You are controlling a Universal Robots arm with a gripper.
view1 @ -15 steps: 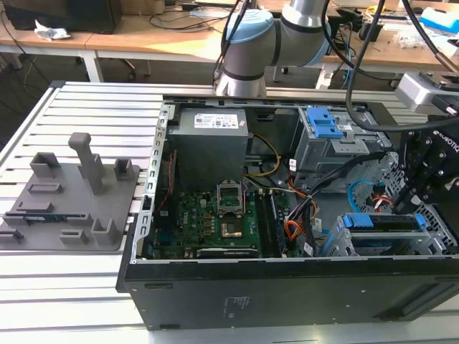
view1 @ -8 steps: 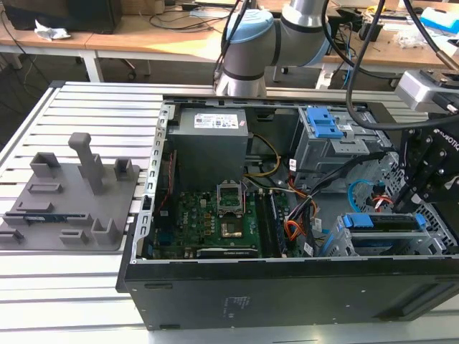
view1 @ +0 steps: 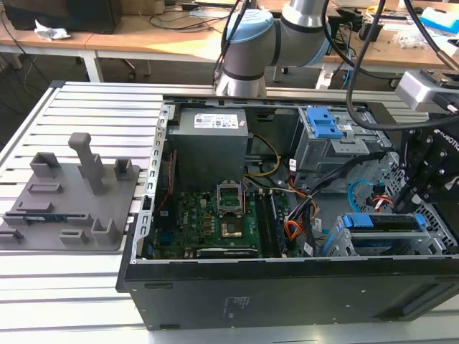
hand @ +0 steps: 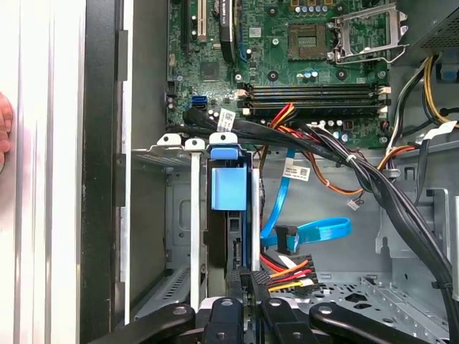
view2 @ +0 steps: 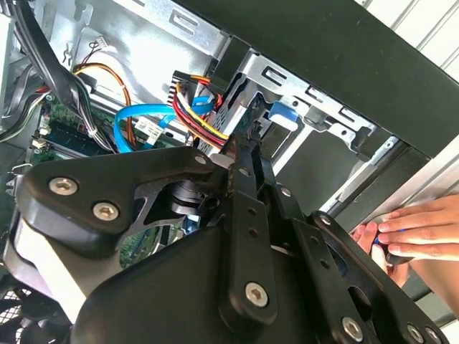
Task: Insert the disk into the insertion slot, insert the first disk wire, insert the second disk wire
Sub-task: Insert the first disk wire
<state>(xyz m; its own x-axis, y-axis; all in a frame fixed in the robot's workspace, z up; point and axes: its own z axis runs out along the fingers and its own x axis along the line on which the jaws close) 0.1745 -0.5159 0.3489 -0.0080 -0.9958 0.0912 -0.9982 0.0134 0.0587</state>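
Seemingly tight on the plug of the first disk wire [hand: 285, 270] — the claw [hand: 244, 282], just beside the disk [hand: 229, 190].

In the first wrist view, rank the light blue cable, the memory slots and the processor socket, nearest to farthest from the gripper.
1. light blue cable, looped beside the gripper.
2. memory slots, on the board's near edge.
3. processor socket, beyond the slots.

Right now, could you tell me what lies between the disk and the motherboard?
In the first wrist view, a black cable bundle crosses between the disk and the motherboard.
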